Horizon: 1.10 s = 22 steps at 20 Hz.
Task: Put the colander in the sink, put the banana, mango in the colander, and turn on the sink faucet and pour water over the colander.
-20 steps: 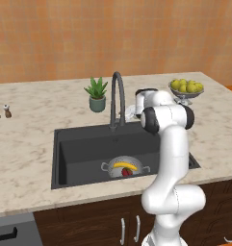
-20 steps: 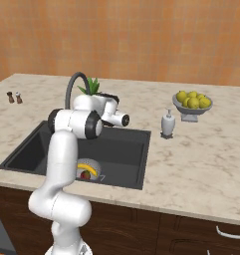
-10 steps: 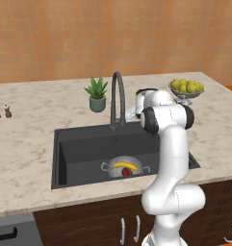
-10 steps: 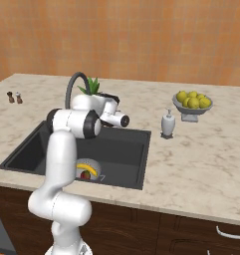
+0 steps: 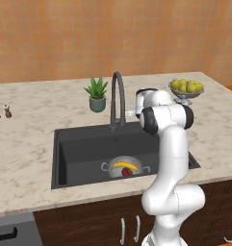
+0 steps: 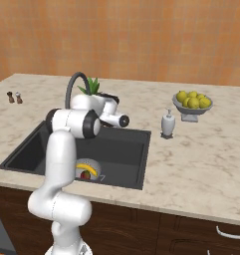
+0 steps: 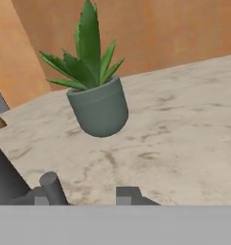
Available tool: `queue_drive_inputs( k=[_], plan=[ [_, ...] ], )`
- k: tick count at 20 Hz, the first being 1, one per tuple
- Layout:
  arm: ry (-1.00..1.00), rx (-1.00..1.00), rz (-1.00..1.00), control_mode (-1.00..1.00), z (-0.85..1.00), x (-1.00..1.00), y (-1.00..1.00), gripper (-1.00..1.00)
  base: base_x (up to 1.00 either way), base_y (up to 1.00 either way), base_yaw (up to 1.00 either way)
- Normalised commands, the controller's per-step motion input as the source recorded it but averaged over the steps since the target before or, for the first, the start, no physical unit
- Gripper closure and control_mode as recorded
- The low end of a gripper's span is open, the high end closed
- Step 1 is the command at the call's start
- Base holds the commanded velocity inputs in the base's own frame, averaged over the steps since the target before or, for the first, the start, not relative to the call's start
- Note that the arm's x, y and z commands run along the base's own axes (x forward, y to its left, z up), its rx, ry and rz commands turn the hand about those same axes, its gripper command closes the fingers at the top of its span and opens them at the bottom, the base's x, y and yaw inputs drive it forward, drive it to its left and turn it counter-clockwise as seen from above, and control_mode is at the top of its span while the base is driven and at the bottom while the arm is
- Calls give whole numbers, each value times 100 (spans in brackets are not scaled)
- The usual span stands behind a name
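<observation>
Dark grey, near-black, the sink (image 5: 83, 144) is set into the marble-patterned table (image 5: 26, 139). In the left base view the colander (image 5: 125, 167) rests on the basin floor at 6 o'clock from the basin's centre. The banana (image 5: 124, 165) lies across the colander; the mango (image 5: 126, 171) sits inside it, touching the banana on the near side. In the right base view, colander (image 6: 87, 169), banana (image 6: 86, 169) and mango (image 6: 84, 175) appear partly behind the white arm.

The sink faucet (image 5: 117, 98) stands at the basin's rear rim, spout arched over the basin. The potted plant (image 5: 96, 94) stands on the table at 10 o'clock from the faucet base, near it but apart.

The pincer (image 7: 86, 194) is at the faucet base, at 3 o'clock from it in the left base view. In the hand view two dark finger tips (image 7: 53, 187) stand apart with a gap between them and the faucet's dark lever between, by the left tip: the pincer is released. The plant (image 7: 94, 88) lies beyond the tips.

A bowl of yellow-green fruits (image 5: 186, 87) stands at the table's far right. A soap dispenser (image 6: 167, 123) stands between sink and bowl.
</observation>
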Motion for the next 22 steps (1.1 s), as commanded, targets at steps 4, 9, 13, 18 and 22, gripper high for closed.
queue_drive_inputs(
  k=[4,9,13,18,22],
  plan=[
    [14,18,-12,-100,-42,-3,-100,100,0,0,0],
    [2,14,-10,-100,27,-18,-54,100,0,0,0],
    [0,11,-13,-100,46,-27,-42,100,0,0,0],
    [-4,14,-12,-100,57,-41,-58,100,0,0,0],
    [-12,21,-10,-100,87,-57,-80,100,0,0,0]
  ],
)
